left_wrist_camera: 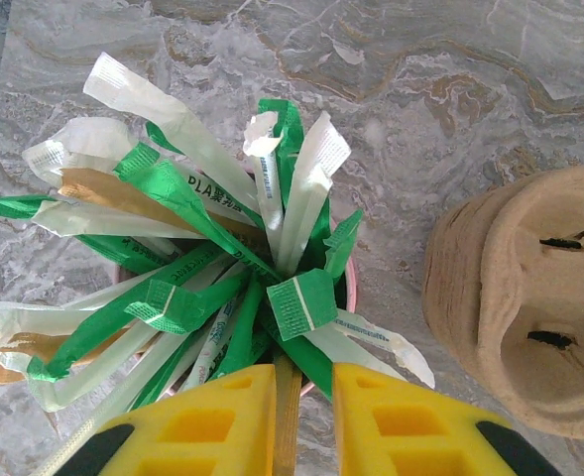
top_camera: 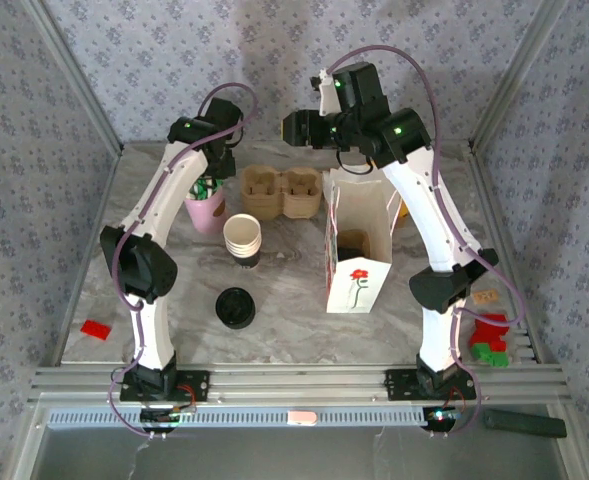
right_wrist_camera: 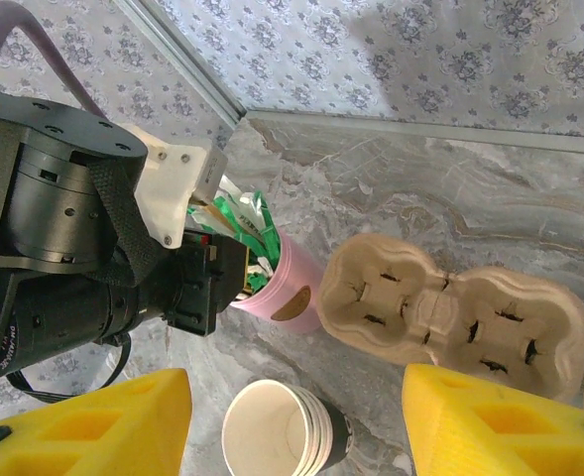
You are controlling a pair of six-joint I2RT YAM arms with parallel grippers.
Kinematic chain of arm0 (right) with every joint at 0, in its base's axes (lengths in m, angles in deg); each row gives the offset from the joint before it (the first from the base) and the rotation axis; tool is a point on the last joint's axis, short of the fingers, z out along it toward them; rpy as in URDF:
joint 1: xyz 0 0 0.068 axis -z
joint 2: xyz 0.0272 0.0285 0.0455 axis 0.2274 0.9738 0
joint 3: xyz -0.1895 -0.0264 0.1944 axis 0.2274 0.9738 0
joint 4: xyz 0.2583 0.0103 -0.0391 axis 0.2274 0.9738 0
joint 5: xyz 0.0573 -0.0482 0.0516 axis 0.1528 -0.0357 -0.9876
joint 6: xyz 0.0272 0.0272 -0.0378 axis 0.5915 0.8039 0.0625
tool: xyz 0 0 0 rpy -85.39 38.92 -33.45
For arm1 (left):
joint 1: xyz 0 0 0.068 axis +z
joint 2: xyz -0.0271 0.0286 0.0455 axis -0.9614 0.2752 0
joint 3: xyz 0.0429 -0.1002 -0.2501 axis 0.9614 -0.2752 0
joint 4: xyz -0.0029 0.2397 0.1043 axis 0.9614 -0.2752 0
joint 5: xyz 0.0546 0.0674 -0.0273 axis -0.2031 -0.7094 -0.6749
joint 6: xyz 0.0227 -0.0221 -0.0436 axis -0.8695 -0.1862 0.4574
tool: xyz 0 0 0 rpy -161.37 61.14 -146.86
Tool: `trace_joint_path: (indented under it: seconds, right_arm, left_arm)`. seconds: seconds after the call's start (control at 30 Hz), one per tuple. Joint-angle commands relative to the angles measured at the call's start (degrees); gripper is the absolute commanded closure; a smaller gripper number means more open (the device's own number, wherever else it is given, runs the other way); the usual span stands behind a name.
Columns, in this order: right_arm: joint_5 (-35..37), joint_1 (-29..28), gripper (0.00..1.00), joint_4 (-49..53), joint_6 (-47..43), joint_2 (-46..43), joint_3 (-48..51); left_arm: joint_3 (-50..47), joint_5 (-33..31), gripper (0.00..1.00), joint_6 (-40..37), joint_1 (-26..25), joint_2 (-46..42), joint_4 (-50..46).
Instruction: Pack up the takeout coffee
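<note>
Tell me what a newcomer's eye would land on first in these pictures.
First comes the burst of green and white wrapped sticks fanning out of the pink cup at the table's far left, with the left end effector poised over it. Next come the white paper bag with a red flower, standing open right of centre, and the black cup lid alone nearer the front, left of the bag.

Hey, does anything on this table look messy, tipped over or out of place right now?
Nothing looks spilled or tipped. The wrapped straws splay untidily out of the pink cup, and small red and green blocks lie scattered at the right side of the top view, unrelated to coffee.
</note>
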Motion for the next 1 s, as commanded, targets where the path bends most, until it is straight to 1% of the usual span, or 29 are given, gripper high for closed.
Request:
trace_joint_path:
  seconds: [0.0,0.33,0.4,0.5,0.6,0.67,0.73,0.97]
  right_arm:
    - [-0.28,0.33,0.4,0.52,-0.76,-2.04,0.22]
    - [0.16,0.31,0.4,0.5,-0.76,-2.13,0.53]
    - [0.16,0.32,0.4,0.49,-0.78,-2.13,0.53]
    - [0.24,0.35,0.4,0.49,-0.76,-2.21,0.66]
    - [0.25,0.28,0.4,0.41,-0.78,-2.38,0.88]
    - [0.32,0.24,0.4,0.34,-0.72,-2.48,0.97]
    - [0.34,0.26,0.4,0.14,-0.68,-2.64,1.27]
    - [0.6,0.1,0.4,-0.56,-0.69,-3.31,2.41]
  left_arm:
    - [-0.46,0.44,0.78,0.82,0.27,0.51,-0.44]
    - [-0.61,-0.32,0.85,0.9,0.4,0.24,-1.25]
    - [-0.87,-0.52,0.89,0.99,0.37,-0.16,-1.5]
    - [-1.31,-0.78,0.92,1.0,0.39,-1.01,-1.5]
    - [-1.51,-0.93,0.92,0.91,0.36,-1.95,-1.54]
    - [-1.68,-0.94,0.9,0.82,0.38,-2.58,-1.76]
    - [-1.95,-1.15,0.85,0.76,0.35,-3.19,-1.85]
    - [-2.65,-1.4,0.81,0.56,0.35,-4.33,-1.85]
